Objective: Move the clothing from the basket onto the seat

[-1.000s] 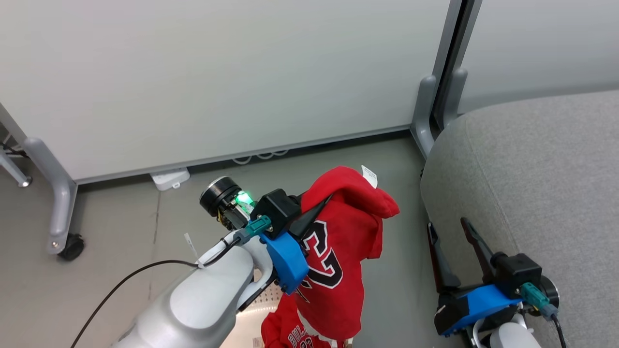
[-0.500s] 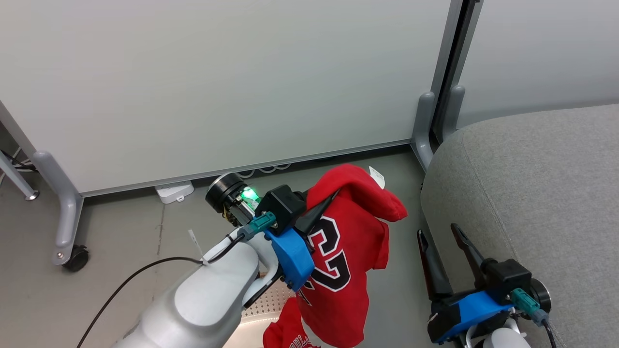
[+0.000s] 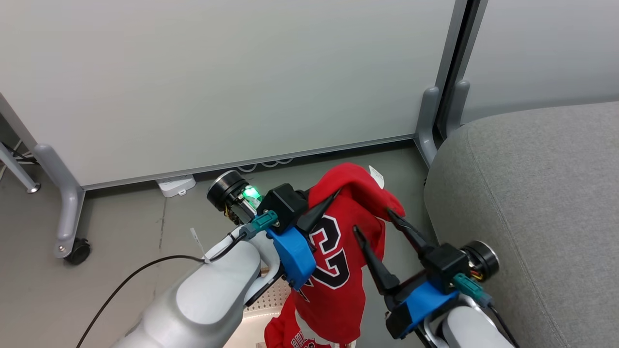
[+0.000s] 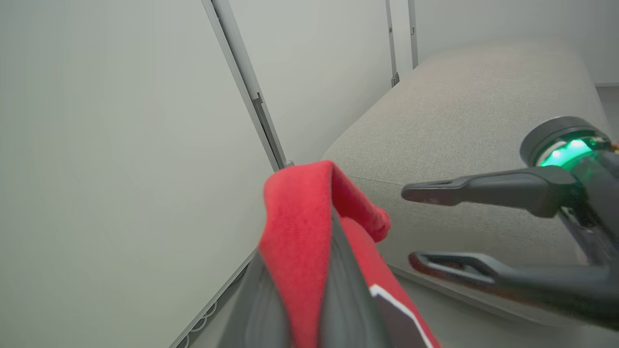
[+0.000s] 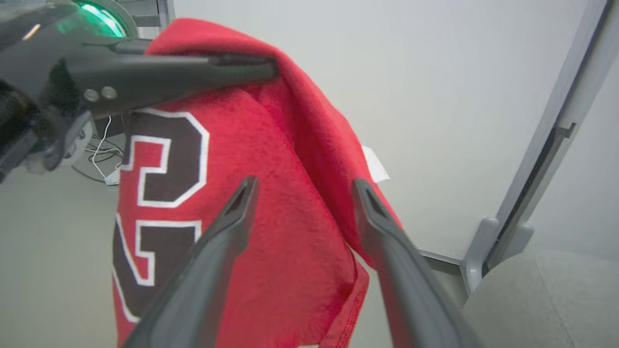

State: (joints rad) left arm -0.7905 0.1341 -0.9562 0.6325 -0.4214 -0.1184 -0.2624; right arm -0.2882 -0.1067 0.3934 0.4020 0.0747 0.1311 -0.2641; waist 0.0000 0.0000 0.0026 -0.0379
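While the left gripper clamps its two dark fingers tight on the top fold of the red clothing, the right gripper stands with its jaws spread wide and nothing between them, tips aimed up and across at the cloth. From those open fingers the garment lies straight ahead, just beyond the tips. Whether they already brush it I cannot tell. The piece hangs from the pinch like a flag, long axis vertical. The black 23 faces the robot, and the loose hem points down toward the basket, where another red garment lies. One folded corner droops to the robot's right, toward the seat, which sits near but apart from the cloth. The right arm is the nearer one to that seat. I judge the carry must go rightward, with the hanging length lifted clear of the cushion's rounded edge.
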